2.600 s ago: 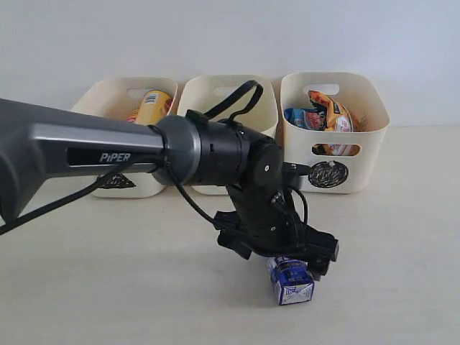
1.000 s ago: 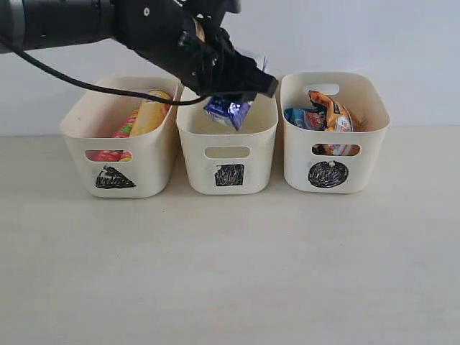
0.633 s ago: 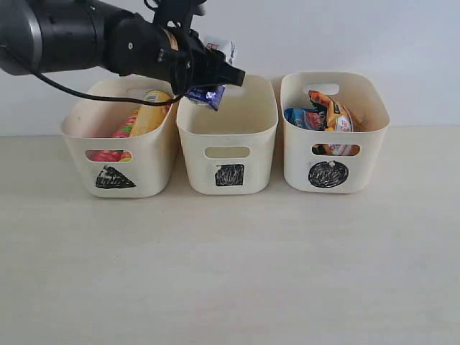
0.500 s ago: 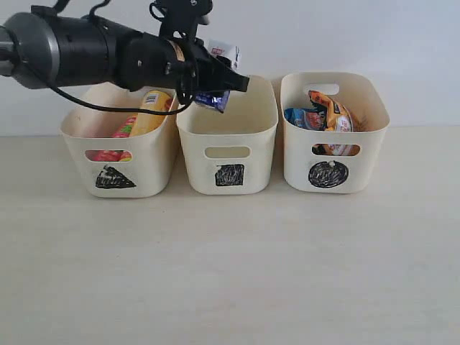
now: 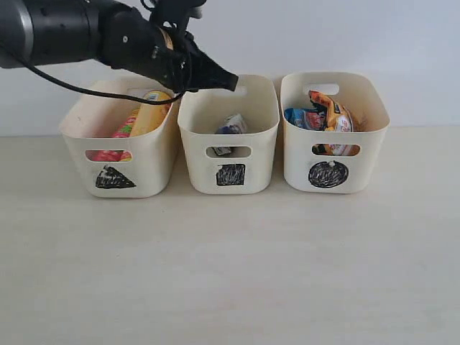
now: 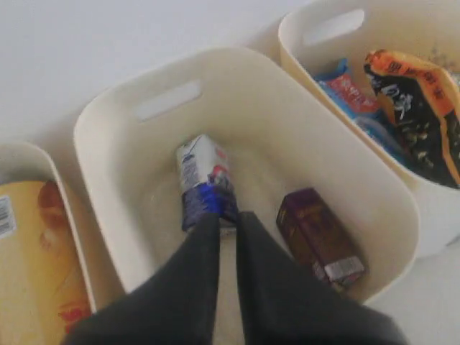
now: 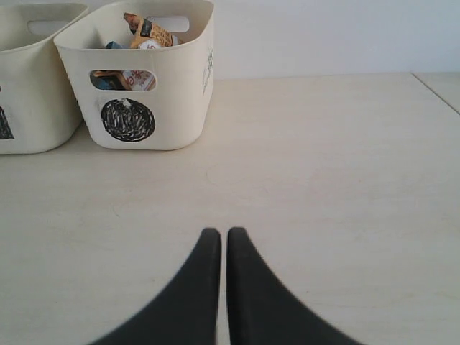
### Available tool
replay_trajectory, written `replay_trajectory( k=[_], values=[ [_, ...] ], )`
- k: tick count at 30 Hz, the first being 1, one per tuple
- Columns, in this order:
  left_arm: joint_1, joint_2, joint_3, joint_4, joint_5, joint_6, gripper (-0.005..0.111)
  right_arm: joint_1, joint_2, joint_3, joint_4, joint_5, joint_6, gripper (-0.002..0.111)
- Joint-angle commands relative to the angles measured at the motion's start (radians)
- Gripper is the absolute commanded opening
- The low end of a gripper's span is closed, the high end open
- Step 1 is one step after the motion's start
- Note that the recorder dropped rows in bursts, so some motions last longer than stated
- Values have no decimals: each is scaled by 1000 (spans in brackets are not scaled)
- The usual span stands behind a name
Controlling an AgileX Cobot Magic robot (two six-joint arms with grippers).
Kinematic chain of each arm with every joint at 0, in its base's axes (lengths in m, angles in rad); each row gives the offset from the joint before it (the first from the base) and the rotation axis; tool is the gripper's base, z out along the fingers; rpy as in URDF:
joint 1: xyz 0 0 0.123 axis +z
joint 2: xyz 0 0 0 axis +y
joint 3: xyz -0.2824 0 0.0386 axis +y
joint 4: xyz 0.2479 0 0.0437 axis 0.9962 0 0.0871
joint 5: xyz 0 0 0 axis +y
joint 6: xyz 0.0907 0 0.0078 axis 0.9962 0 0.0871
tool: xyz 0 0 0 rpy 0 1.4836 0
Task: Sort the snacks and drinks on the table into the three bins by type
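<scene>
Table (image 5: 230,273) — pale beige, faint grain — backed by plain white wall (image 5: 345,36).

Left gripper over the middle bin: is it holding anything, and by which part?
Nothing. The left gripper is shut and empty; the white and blue carton lies loose in the middle bin below it.

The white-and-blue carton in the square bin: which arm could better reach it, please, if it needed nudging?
Likely left: the left gripper hovers shut above the carton in the square bin; the right gripper sits shut, well short of the circle bin.
</scene>
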Motion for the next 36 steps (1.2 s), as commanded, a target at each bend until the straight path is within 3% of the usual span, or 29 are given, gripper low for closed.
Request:
replay_trajectory(
  k=[1,10,27,36],
  values=[
    [0,-62,-4,17,158,23,4,-3,-5,4,1,-8,0,0],
    [0,-188,78,20,381,56,4,-3,-5,4,1,-8,0,0],
    [0,-526,453,-7,361,37,4,-3,-5,4,1,-8,0,0],
    [0,-710,679,-147,211,42,4,-3,-5,4,1,-8,0,0]
  ],
)
